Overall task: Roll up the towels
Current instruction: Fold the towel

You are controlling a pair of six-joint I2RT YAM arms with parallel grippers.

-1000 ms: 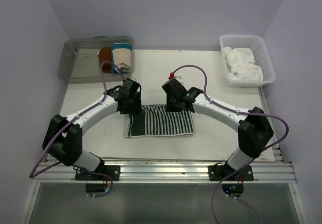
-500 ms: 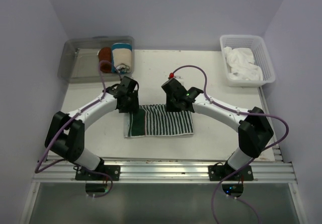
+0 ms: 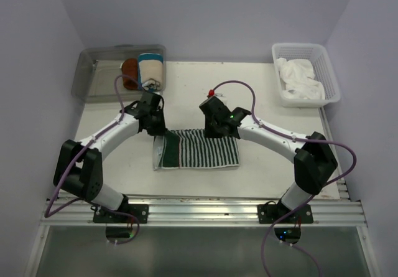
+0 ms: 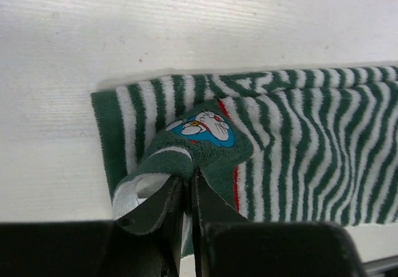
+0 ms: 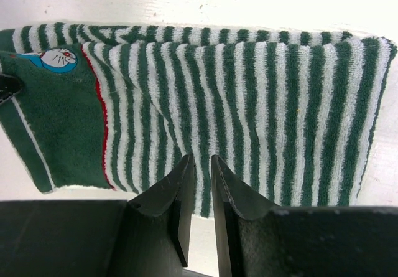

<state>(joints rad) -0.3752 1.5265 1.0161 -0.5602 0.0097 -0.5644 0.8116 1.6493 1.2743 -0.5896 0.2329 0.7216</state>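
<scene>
**Towel spanning the desk between both grippers**

The towel [image 3: 205, 147] is lying on the desk [image 3: 186, 84], running from under the left gripper [image 3: 158, 131] rightward past the right gripper [image 3: 214, 131]. Behind the left gripper and to its left, a bin [image 3: 93, 78] is holding rolled towels [image 3: 151, 70]. Well to the right of the right gripper and behind it, a basket [image 3: 329, 71] is holding loose towels [image 3: 298, 78].

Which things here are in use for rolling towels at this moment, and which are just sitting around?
In use: striped towel; left tool, pinching its corner; right tool, at its far edge.
Sitting around: two rolled towels in the bin; white towels in the basket.
</scene>
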